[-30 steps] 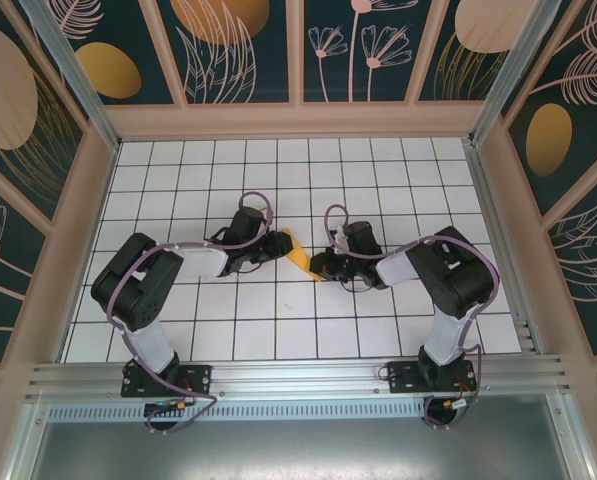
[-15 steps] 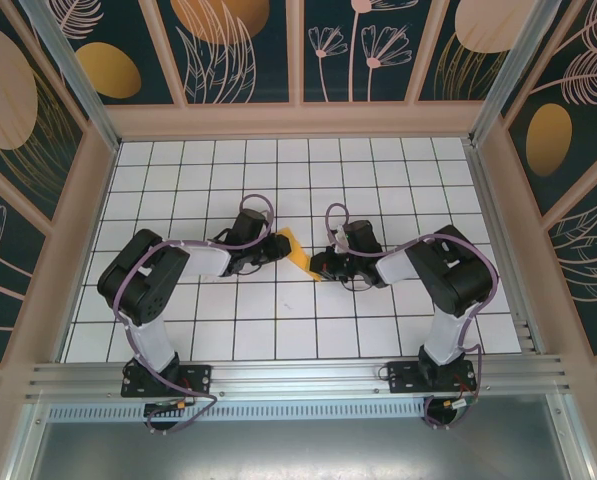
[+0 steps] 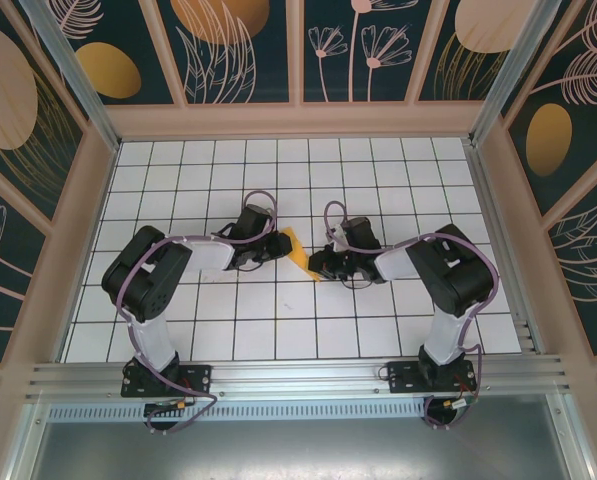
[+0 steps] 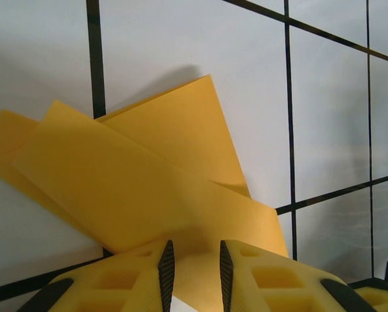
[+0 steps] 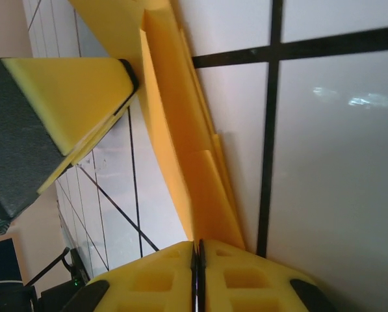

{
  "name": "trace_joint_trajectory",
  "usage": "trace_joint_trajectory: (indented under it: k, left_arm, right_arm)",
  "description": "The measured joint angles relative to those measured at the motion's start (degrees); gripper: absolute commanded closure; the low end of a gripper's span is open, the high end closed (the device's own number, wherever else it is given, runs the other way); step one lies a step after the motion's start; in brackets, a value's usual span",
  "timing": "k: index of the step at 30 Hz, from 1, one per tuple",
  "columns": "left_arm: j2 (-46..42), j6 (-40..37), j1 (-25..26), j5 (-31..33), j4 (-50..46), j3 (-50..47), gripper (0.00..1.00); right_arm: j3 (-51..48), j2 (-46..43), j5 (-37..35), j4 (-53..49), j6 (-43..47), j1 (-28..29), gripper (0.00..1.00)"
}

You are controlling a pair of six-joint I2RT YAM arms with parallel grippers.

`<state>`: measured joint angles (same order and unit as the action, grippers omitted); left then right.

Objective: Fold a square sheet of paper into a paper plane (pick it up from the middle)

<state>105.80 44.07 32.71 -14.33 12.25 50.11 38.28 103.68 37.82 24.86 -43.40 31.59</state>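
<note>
1. Lying folded into a layered strip, the paper point(image 3: 298, 253) is resting mid-worktop point(image 3: 278, 320) between the two tools, barely shifting from a second ago.
2. The right tool point(image 5: 197, 257) is pinching the paper's near end, with its fingers pressed almost flush.
3. The left tool point(image 4: 194, 276) is standing narrowly apart at the opposite edge. Its arm has been creeping inward over the last second, the elbow swinging toward the centre.
4. This is looking like the right side anchoring while the left is repositioning for another crease. No dart shape is showing yet, so much folding is probably remaining.
5. From above, both tools are covering much of the paper. Whether the left fingers are touching a layer is staying unclear, and both wrist views are cutting the sheet off.
</note>
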Motion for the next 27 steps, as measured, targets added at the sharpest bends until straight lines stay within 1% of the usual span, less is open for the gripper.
trace_joint_trajectory:
  k: [3,13,15,17,18,20,22,25,27]
  left_arm:
    - [0.02,-0.42,0.07,0.24,-0.52,0.26,0.71]
    - [0.35,-0.55,0.11,0.46,-1.55,0.96,0.71]
    - [0.39,-0.52,0.11,0.63,-2.03,1.25,0.71]
    - [0.46,-0.52,0.17,0.76,-2.23,1.4,0.71]
    - [0.5,-0.52,0.2,0.87,-2.32,1.44,0.71]
    - [0.59,-0.52,0.22,0.9,-2.56,1.62,0.71]
    - [0.66,-0.52,0.22,0.9,-2.82,1.77,0.72]
    - [0.72,-0.52,0.22,0.92,-3.15,1.99,0.72]
    - [0.76,-0.52,0.22,0.94,-3.15,1.99,0.72]
  right_arm:
    - [1.09,-0.46,-0.28,-2.73,1.81,0.13,0.81]
    - [1.33,-2.43,-1.49,-8.15,5.84,0.11,0.81]
    - [1.31,-2.62,-1.75,-8.59,6.16,0.11,0.84]
    - [1.31,-2.64,-1.97,-8.96,7.1,0.11,0.92]
    - [1.31,-2.64,-2.08,-9.14,7.39,0.11,0.94]
    - [1.29,-2.64,-2.27,-9.33,7.52,0.11,0.96]
    - [1.29,-2.64,-2.36,-9.4,7.54,0.11,0.94]
    - [1.27,-2.71,-2.38,-9.44,7.72,0.11,0.87]
    - [1.18,-3.17,-2.4,-9.88,8.5,0.11,0.84]
